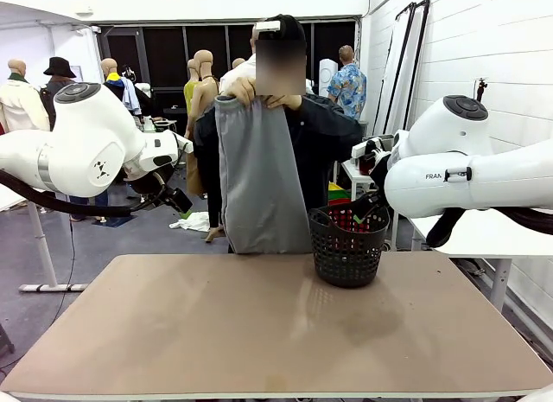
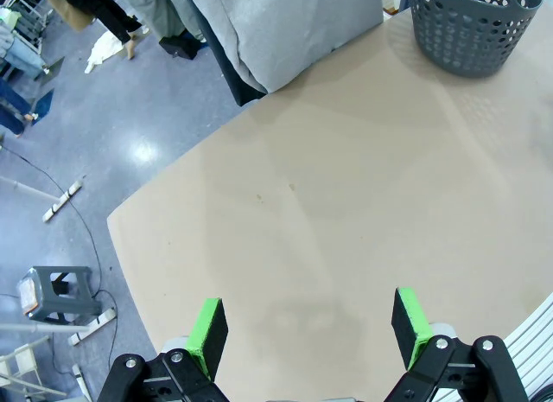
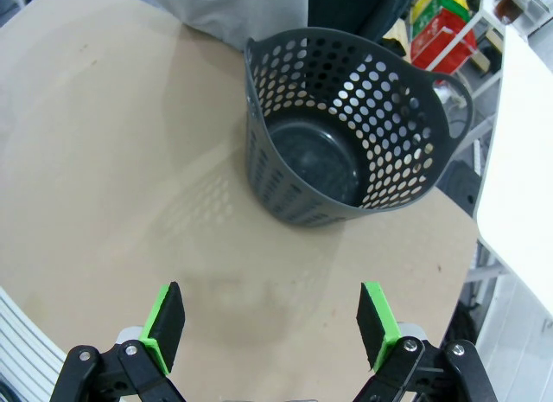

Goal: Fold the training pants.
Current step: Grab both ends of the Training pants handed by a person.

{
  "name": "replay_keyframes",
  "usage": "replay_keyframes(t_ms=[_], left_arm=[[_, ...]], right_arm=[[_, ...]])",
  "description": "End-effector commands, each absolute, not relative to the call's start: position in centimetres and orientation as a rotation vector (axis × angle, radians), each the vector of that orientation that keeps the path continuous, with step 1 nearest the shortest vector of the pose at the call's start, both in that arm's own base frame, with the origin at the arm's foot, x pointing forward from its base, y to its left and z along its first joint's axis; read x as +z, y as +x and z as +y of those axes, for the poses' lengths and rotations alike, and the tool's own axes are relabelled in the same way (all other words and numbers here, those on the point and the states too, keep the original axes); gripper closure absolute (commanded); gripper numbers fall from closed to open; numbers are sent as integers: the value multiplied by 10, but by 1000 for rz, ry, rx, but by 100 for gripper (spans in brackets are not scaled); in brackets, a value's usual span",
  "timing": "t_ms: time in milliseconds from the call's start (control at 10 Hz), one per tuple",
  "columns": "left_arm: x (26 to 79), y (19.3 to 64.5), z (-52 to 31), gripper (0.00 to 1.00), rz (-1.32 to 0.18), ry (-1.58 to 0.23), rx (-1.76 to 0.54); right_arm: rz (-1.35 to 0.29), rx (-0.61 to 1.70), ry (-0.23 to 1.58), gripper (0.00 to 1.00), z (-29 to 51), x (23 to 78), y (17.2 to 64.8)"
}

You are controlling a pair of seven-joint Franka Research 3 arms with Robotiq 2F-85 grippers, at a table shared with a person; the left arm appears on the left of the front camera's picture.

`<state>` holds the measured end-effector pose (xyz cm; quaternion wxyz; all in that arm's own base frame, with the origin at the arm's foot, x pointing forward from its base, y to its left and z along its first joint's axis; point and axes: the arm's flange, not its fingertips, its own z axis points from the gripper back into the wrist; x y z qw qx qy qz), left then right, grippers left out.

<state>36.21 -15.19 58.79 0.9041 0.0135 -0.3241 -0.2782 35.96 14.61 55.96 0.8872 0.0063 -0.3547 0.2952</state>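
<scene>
A person behind the far edge of the table holds up the light grey training pants (image 1: pixel 259 173) by the waistband with both hands, so they hang down to the table edge. The left wrist view catches their lower part (image 2: pixel 276 30) at the top, and a corner of them (image 3: pixel 229 9) shows in the right wrist view. My left gripper (image 2: pixel 308 326) hovers open above the bare tabletop, well short of the pants. My right gripper (image 3: pixel 272 326) is open too, above the table just in front of the basket. Neither holds anything.
An empty black mesh basket (image 1: pixel 348 244) stands on the tan table (image 1: pixel 259 324) near the far edge, just right of centre; it also appears as the basket (image 3: pixel 346 134) and the basket (image 2: pixel 475 26) in the wrist views. A white side table (image 1: pixel 471 229) stands to the right.
</scene>
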Motion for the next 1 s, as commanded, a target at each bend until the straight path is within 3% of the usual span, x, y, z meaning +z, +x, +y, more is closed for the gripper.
replay_keyframes(t_ms=[0,900], left_arm=[[588,362,-152,0,-674,31,-582],[588,362,-152,0,-674,31,-582]], right_arm=[[-734,617,12,0,147,561,361],[-734,617,12,0,147,561,361]])
